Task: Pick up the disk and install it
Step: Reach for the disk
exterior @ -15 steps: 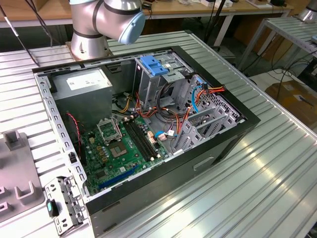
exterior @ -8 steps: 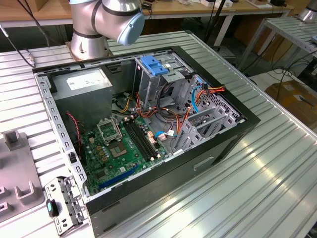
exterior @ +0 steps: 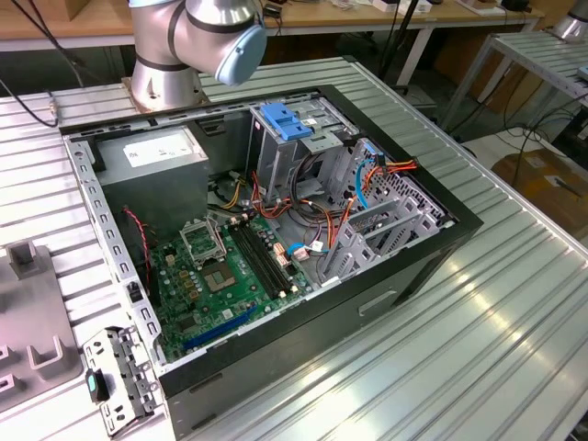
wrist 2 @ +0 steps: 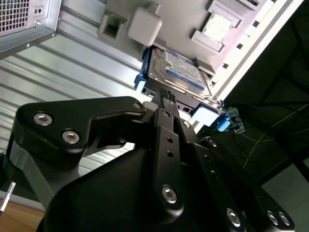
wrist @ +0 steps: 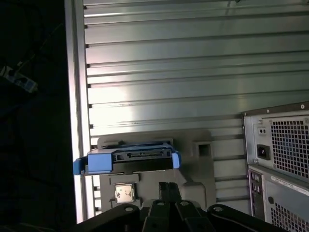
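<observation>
Jaws were seen nearly together and empty, the gripper (wrist 2: 167, 95) poised just beside the disk (wrist 2: 179, 71), which was seated in a grey holder (wrist 2: 145, 24) on the ribbed table (wrist: 169, 72). Pick-up was judged the step in hand, for which parted jaws squared to the disk would be needed.

Blue-railed disk (wrist 2: 179, 72) upright in grey fixture (wrist 2: 145, 24), label sideways
</observation>
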### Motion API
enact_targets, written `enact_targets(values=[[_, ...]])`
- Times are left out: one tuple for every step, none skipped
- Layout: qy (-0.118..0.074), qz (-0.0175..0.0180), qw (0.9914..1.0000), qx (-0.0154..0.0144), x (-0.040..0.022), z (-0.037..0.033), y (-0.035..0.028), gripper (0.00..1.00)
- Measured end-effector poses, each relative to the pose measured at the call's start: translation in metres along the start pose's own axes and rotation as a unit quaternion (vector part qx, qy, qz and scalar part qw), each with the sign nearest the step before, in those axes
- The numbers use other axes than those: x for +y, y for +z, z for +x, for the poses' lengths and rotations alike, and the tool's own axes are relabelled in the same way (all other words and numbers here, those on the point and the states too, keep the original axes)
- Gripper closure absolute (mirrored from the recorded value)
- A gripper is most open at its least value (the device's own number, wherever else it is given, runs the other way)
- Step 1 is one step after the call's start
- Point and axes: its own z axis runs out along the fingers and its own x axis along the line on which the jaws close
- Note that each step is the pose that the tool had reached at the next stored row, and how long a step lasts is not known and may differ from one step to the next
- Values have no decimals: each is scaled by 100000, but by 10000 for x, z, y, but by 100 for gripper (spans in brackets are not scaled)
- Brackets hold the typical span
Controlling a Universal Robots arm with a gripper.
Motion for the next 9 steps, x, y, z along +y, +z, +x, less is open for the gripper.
enact_targets(values=[[5,-2,100000,-5,-1,49,0,89],[8,3,100000,5,-3,93,-1,89],[6,5,100000,5,-4,139,-2,89],[4,-2,100000,-2,-6,184,-1,89],[2,0,100000,-4,-8,244,-1,89],[-1,3,100000,3,-9,283,-2,89],[-1,1,100000,-1,-12,334,-2,89],[4,1,100000,0,-13,375,-2,89],[5,-1,100000,-3,-15,413,-2,89]])
